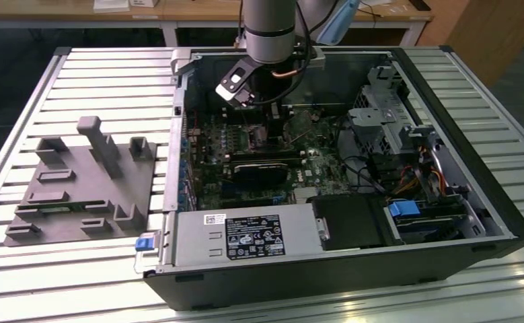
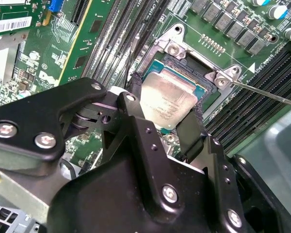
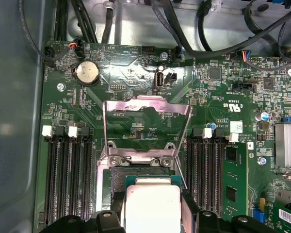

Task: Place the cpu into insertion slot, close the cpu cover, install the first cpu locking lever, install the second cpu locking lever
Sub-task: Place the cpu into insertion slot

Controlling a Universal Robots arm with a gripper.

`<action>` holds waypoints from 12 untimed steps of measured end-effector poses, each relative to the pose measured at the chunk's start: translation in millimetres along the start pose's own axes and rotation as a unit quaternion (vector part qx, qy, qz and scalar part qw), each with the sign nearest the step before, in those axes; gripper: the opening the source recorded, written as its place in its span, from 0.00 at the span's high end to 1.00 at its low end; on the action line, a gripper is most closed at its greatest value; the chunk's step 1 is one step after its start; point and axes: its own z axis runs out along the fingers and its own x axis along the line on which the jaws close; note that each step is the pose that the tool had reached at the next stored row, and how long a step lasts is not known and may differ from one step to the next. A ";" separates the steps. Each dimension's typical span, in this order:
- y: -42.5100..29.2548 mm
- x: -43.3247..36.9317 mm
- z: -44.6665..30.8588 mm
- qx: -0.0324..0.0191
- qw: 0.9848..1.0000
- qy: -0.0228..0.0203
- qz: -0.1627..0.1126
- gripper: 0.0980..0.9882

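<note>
Zero of four steps looked finished to me: the gripper (image 2: 164, 112) was clamped on the cpu (image 2: 170, 96) right over the insertion slot (image 2: 182, 64), the cpu cover (image 3: 146, 104) stood swung open, and closing it plus both levers remained.

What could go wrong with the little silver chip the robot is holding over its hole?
1. The chip is pinched by the gripper right at the socket. If it isn't lined up, it may land crooked and jam.
2. The metal cover is flipped open beside the socket. It might fall shut too early.
3. The thin lever lies close by and could get bumped.
</note>
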 end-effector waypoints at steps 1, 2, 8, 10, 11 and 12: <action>0.0 0.0 0.0 0.000 1.000 0.000 0.000 0.50; 0.0 0.0 0.0 0.000 1.000 0.000 0.000 0.50; 0.0 0.0 0.0 0.000 1.000 0.003 0.000 0.50; 0.0 0.0 0.0 0.000 1.000 0.003 0.000 0.50; 0.0 0.0 -0.2 0.000 1.000 0.003 0.000 0.50; 0.0 -0.1 -0.6 0.000 1.000 0.003 0.000 0.50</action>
